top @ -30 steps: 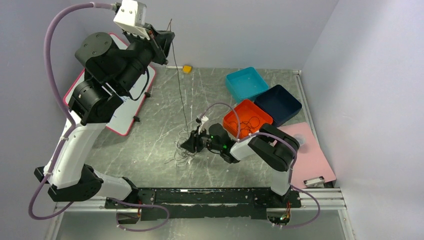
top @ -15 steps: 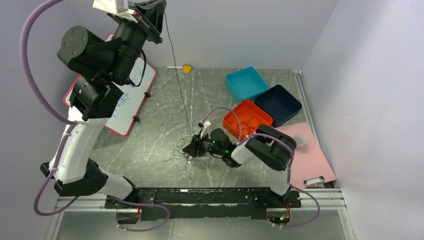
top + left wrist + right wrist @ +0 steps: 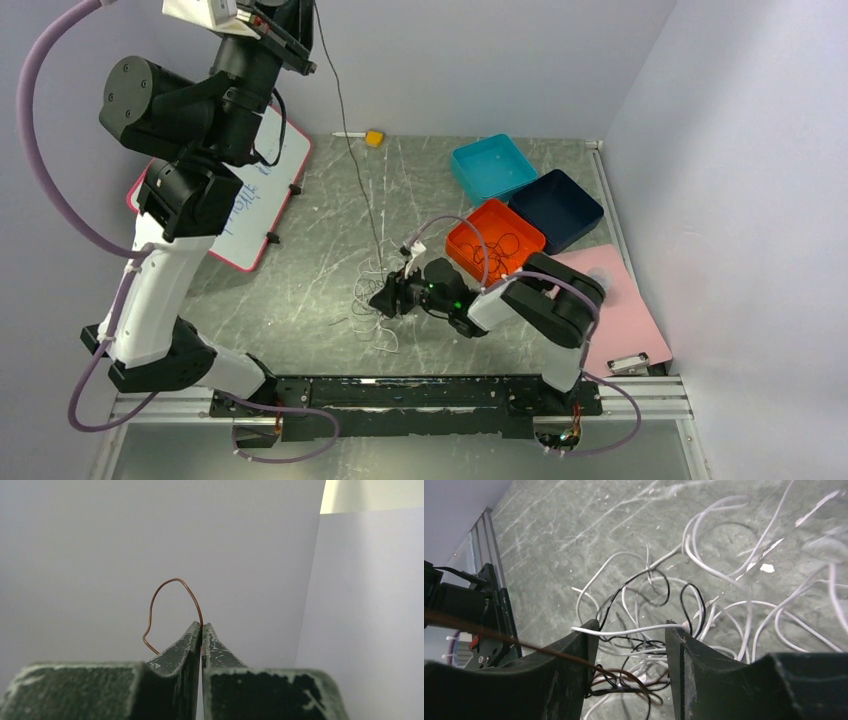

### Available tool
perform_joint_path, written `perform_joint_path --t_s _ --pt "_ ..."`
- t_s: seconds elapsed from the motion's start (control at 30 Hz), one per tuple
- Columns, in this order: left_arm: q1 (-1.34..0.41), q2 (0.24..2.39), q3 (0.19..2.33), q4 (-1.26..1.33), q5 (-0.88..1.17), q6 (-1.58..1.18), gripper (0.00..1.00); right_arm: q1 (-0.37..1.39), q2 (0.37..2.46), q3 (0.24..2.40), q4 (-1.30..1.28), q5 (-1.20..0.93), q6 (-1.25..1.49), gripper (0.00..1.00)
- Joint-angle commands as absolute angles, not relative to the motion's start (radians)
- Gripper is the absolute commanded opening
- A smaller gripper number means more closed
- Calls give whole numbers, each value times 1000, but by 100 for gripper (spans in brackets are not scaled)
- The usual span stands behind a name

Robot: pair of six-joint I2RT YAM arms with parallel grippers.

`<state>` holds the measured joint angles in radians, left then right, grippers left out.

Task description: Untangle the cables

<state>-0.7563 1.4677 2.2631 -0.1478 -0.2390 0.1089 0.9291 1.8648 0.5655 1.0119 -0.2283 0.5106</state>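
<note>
The cables (image 3: 368, 298) lie as a hand-sized tangle of whitish and black wires on the table centre. One thin brown wire (image 3: 350, 130) rises taut from the tangle to my left gripper (image 3: 303, 12), which is raised high at the back wall. In the left wrist view, that gripper (image 3: 202, 626) is shut on the brown wire (image 3: 165, 587), which loops above the tips. My right gripper (image 3: 386, 298) is low at the tangle's right side. In the right wrist view it (image 3: 631, 627) is open, with white, black and brown strands (image 3: 639, 650) lying between its fingers.
A whiteboard (image 3: 255, 190) lies at the back left. A small yellow block (image 3: 374, 138) sits by the back wall. A teal bin (image 3: 492, 166), a navy bin (image 3: 556, 207) and an orange bin (image 3: 495, 238) holding wires stand right of centre. A pink sheet (image 3: 620, 310) lies at the right.
My left arm has risen, drawing the brown wire up out of the tangle. The right gripper has shifted slightly toward the near side by the tangle.
</note>
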Motion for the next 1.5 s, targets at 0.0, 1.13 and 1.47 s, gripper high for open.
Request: perform_joint_path --t_s 0.0,1.13,1.47 --pt "-757 1396 2167 -48 -220 105 7 934 1704 563 872 -166 424 57" --pt "-755 1338 1956 -92 -333 77 7 914 1500 736 675 -35 350 5" --pt "-601 1536 1889 -112 -217 -37 7 913 1344 643 614 -94 396 0"
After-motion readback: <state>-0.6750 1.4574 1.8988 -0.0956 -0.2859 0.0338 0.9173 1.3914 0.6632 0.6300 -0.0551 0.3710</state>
